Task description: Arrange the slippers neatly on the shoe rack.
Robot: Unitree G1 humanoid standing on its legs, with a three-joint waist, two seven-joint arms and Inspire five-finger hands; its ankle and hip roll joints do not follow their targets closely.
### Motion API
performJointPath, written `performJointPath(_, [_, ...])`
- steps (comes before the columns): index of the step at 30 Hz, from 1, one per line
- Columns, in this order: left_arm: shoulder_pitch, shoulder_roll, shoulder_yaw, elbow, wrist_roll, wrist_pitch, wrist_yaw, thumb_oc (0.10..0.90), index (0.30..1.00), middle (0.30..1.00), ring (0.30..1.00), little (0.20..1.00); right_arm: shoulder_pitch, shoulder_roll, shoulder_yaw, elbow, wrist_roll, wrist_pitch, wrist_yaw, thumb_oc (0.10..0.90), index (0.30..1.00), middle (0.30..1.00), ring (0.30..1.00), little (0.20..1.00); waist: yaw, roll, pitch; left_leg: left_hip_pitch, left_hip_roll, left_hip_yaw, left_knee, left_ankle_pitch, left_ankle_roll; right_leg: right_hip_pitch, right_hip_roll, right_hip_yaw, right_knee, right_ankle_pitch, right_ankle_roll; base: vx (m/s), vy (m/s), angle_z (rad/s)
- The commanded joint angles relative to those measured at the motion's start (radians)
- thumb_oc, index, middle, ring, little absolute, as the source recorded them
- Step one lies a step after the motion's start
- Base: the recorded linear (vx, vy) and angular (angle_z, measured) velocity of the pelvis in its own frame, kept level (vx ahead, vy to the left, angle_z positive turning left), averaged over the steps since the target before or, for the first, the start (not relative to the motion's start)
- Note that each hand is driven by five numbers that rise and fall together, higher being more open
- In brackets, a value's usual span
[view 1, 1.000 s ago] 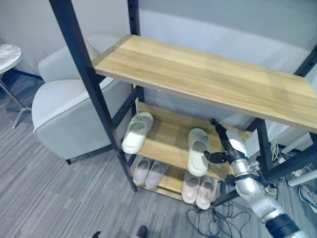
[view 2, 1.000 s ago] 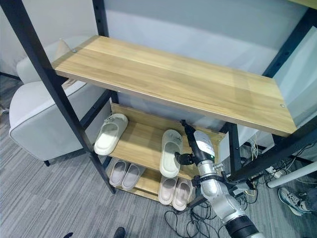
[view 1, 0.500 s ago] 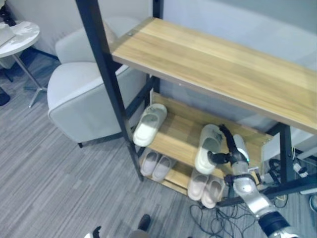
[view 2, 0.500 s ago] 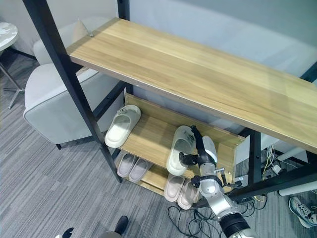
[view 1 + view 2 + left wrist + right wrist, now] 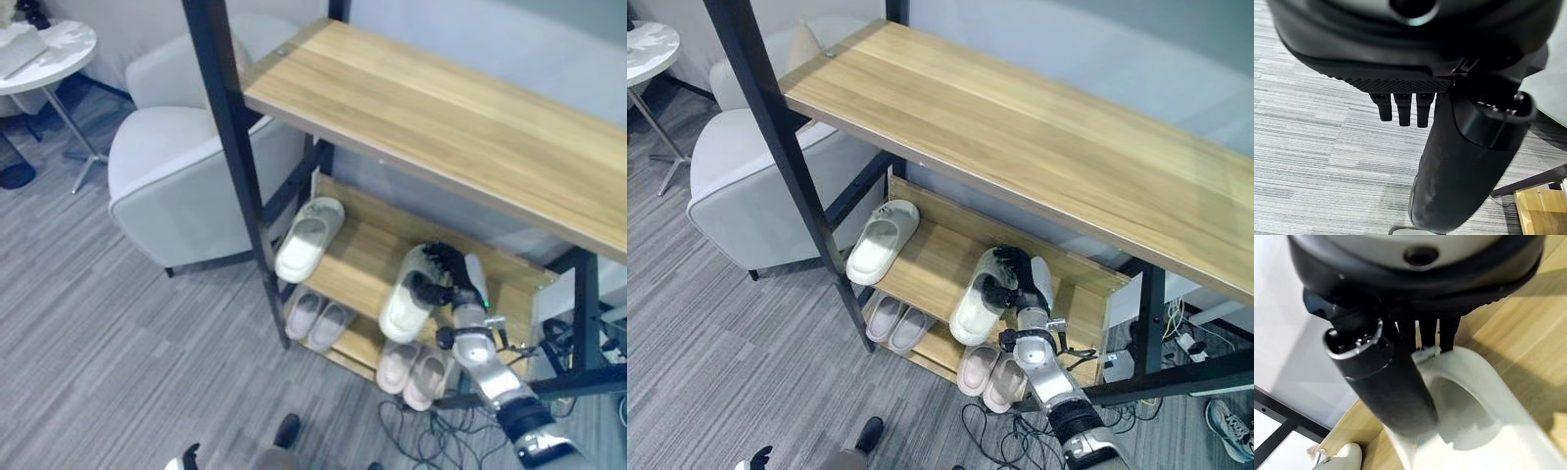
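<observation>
Shoe rack (image 5: pixel 1019 127): black metal frame, wooden shelves. Wide top shelf (image 5: pixel 460 117) bare wood. Middle shelf (image 5: pixel 931 269) carries 2 pale green slippers. Bottom shelf (image 5: pixel 358 348) carries 2 pairs of pinkish slippers.

Left green slipper (image 5: pixel 882 240) lies at the left end of the middle shelf, toe pointing to the back, heel over the front edge, just beside the black front post (image 5: pixel 789 166).

Right green slipper (image 5: pixel 978 299) lies toward the right half of the middle shelf, heel overhanging the front edge, toe angled toward the back right. Right hand (image 5: pixel 1014 274) sits on its toe end; dark fingers curl over the strap and the thumb comes in from the side, so the hand grips this slipper. Right wrist view agrees: fingers (image 5: pixel 1422 333) reach past the strap edge, thumb (image 5: pixel 1386 382) lies along the strap (image 5: pixel 1474 377), wood of the shelf on the far side.

Bottom shelf: left pair (image 5: pixel 316 318) sits near the left post, right pair (image 5: pixel 416 370) sits under the gripped slipper, each pair side by side and touching.

Left hand (image 5: pixel 1449 161) hangs over grey striped carpet (image 5: pixel 1312 147), fingers straight and relaxed, holding nothing.

Left of the rack: a light grey armchair (image 5: pixel 186 181), and a small round white table (image 5: pixel 44 49) at the far left.
</observation>
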Motion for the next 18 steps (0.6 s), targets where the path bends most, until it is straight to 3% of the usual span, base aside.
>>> performJointPath(1, [-0.027,0.035,-0.035,-0.002,-0.011,-0.034,0.042,0.800,0.900,0.900,0.900,0.900,-0.085,-0.079,0.002,-0.084,-0.034,-0.057,-0.022,0.400,0.300,0.300,0.300,0.300,0.033,0.038,-0.008,0.077,-0.007,0.008,0.029,-0.123,0.055,-0.013,-0.056,0.048,0.109,0.022,0.064,0.00,0.000,0.00])
performJointPath(9, [-0.032,0.033,-0.051,-0.010,0.014,-0.031,0.045,0.800,0.900,0.900,0.900,0.900,-0.148,-0.092,0.046,-0.248,-0.115,-0.066,-0.014,0.400,0.300,0.300,0.300,0.300,0.041,0.044,0.002,0.062,-0.010,0.003,0.030,-0.118,0.057,-0.020,-0.058,0.043,0.104,0.023,0.065,0.00,0.000,0.00])
performJointPath(18, [-0.048,0.046,-0.098,-0.038,0.023,-0.035,0.053,0.800,0.900,0.900,0.900,0.900,-0.297,0.010,0.089,-0.203,-0.104,-0.053,-0.067,0.400,0.300,0.300,0.300,0.300,0.076,0.029,0.017,0.042,-0.021,-0.016,0.040,-0.116,0.060,-0.021,-0.060,0.024,0.102,0.033,0.067,-0.01,0.015,0.11])
